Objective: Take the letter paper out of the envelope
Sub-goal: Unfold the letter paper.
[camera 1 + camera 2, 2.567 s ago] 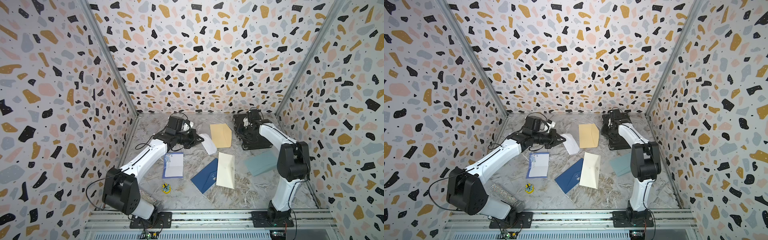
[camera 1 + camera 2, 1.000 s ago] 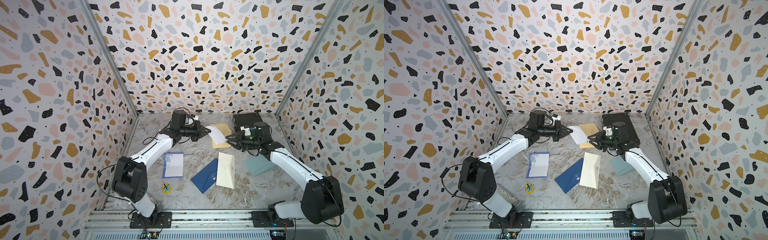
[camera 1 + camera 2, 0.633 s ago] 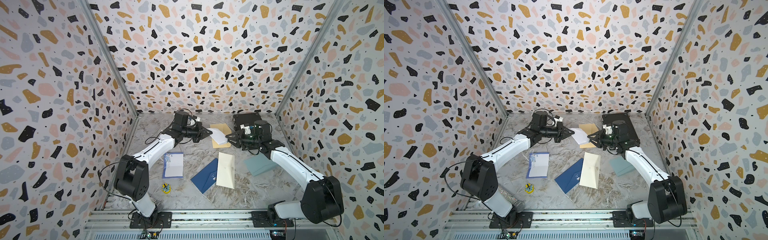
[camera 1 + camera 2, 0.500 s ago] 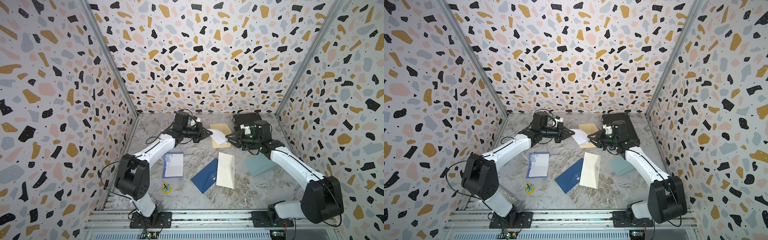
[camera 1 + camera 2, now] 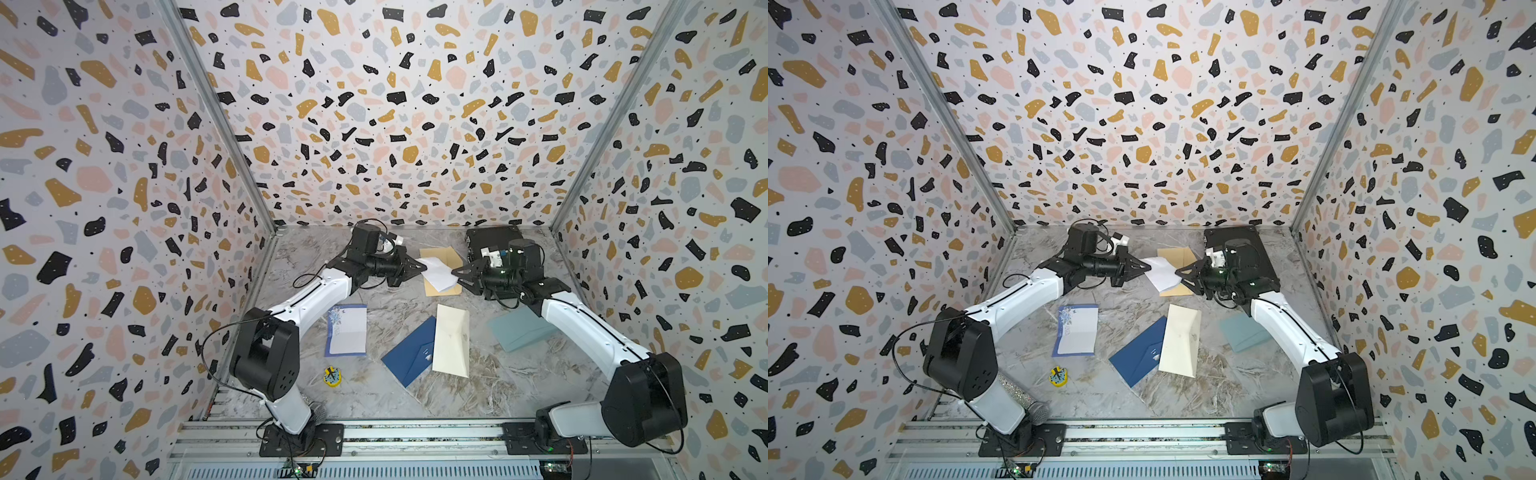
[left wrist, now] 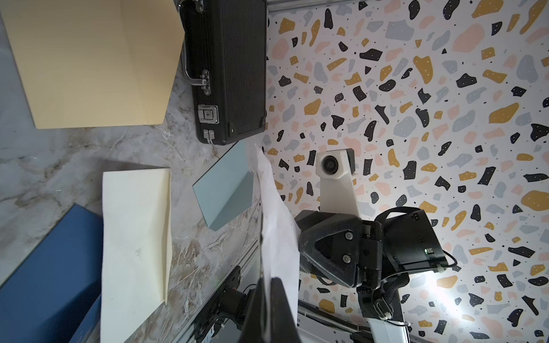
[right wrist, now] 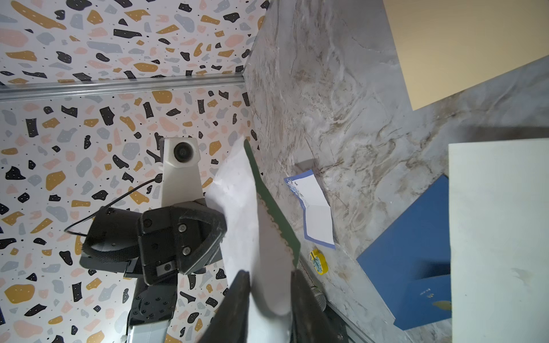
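white envelope: held off the table at 12 o'clock, over tan envelope | left gripper: clenched on its 9 o'clock end | right gripper: jaws straddled 3 o'clock end, grip not discernible | green scalloped edge showed alongside
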